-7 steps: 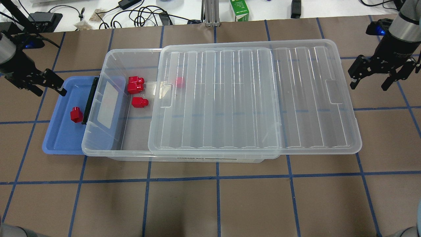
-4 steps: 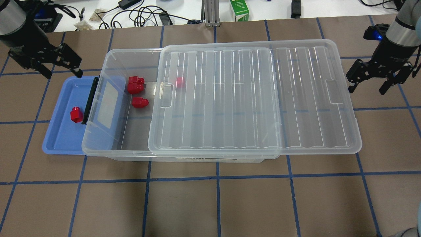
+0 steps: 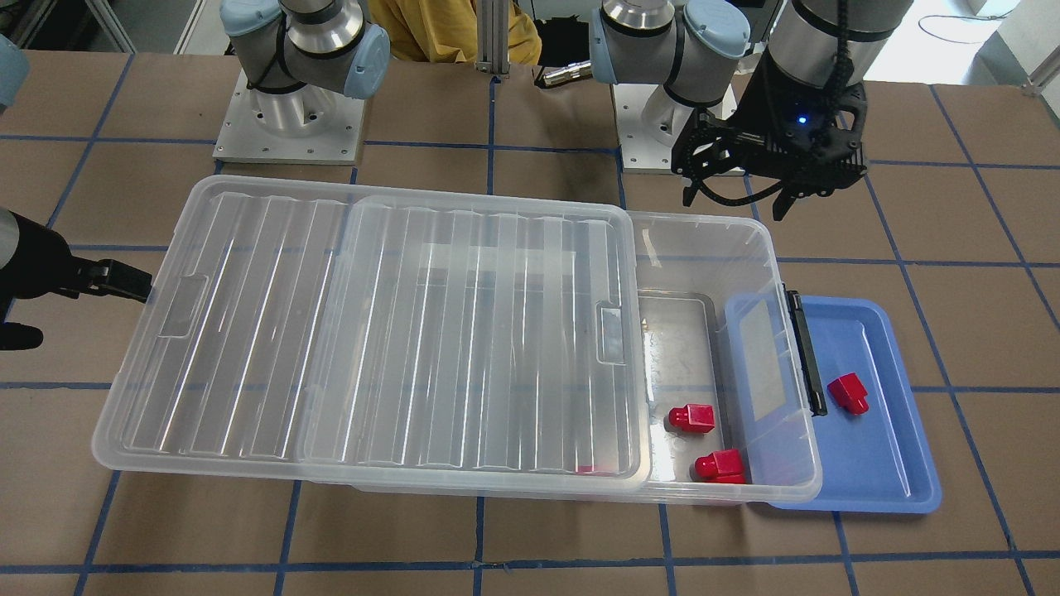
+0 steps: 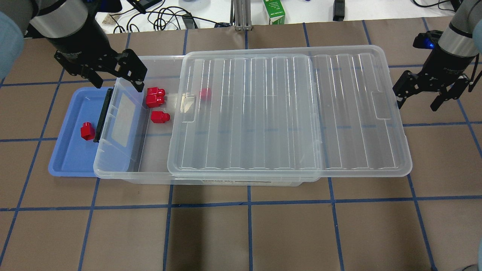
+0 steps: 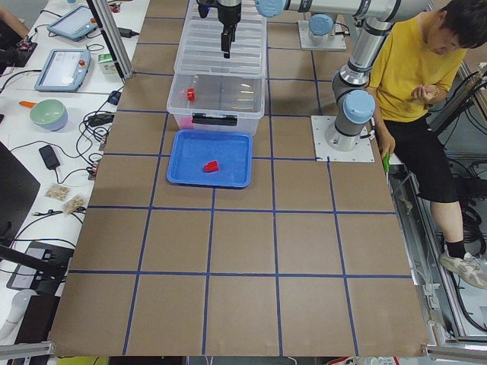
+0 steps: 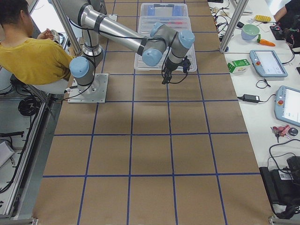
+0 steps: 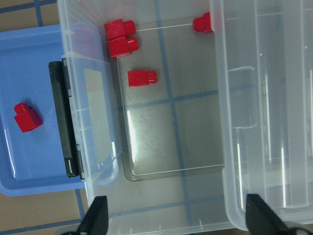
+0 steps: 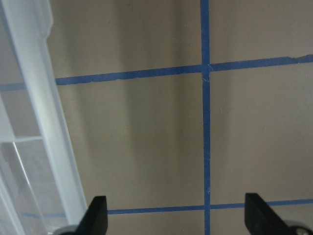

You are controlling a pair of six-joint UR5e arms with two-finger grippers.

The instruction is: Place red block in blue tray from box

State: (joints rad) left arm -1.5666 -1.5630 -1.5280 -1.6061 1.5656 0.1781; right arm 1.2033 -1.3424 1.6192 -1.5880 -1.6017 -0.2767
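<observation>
One red block (image 4: 87, 131) lies in the blue tray (image 4: 69, 160), which sits under the left end of the clear box (image 4: 113, 174). Two red blocks (image 4: 155, 96) touch each other in the box's open end, and a third (image 4: 160, 117) lies just in front of them. Another block (image 4: 205, 93) shows through the ribbed lid (image 4: 286, 113), which is slid to the right. My left gripper (image 4: 117, 81) is open and empty, high over the box's open left end; its wrist view shows the blocks (image 7: 142, 78) below. My right gripper (image 4: 415, 102) is open and empty by the lid's right edge.
The box's black latch (image 4: 102, 114) overhangs the tray. Cables and a green carton (image 4: 274, 12) lie past the table's far edge. A person in yellow (image 5: 415, 68) sits behind the robot bases. Brown table with blue tape lines surrounds the box.
My left gripper has swung from left of the tray up and right, to over the box's open end. My right gripper moved slightly toward the lid. The lid has shifted slightly left.
</observation>
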